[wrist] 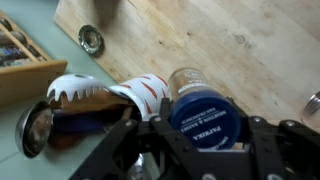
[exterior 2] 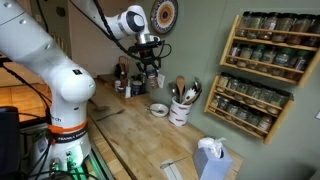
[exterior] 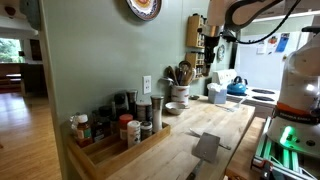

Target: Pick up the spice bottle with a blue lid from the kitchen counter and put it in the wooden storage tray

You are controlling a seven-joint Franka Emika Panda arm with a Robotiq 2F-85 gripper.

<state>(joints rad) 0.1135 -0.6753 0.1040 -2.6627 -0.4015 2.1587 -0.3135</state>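
Observation:
My gripper (wrist: 207,150) is shut on the spice bottle (wrist: 207,115), whose round blue lid faces the wrist camera between the two black jaws. In both exterior views the gripper (exterior: 210,45) (exterior 2: 148,66) hangs well above the pale wooden kitchen counter (exterior: 200,125) (exterior 2: 130,140), near the wall. The wooden storage tray (exterior: 120,152) lies along the wall at the counter's near end and holds several spice jars. A corner of the wall-hung spice rack shows at the left edge of the wrist view (wrist: 25,75). The bottle is visible between the jaws in the second exterior view.
A white utensil crock with red marks (wrist: 100,92) (exterior 2: 180,110) (exterior: 180,92) stands off to one side of the gripper, with a small bowl (wrist: 90,40) (exterior 2: 158,109) beside it. A wall-hung spice rack (exterior 2: 265,70), a tissue box (exterior 2: 212,158) and a blue kettle (exterior: 237,87) are nearby.

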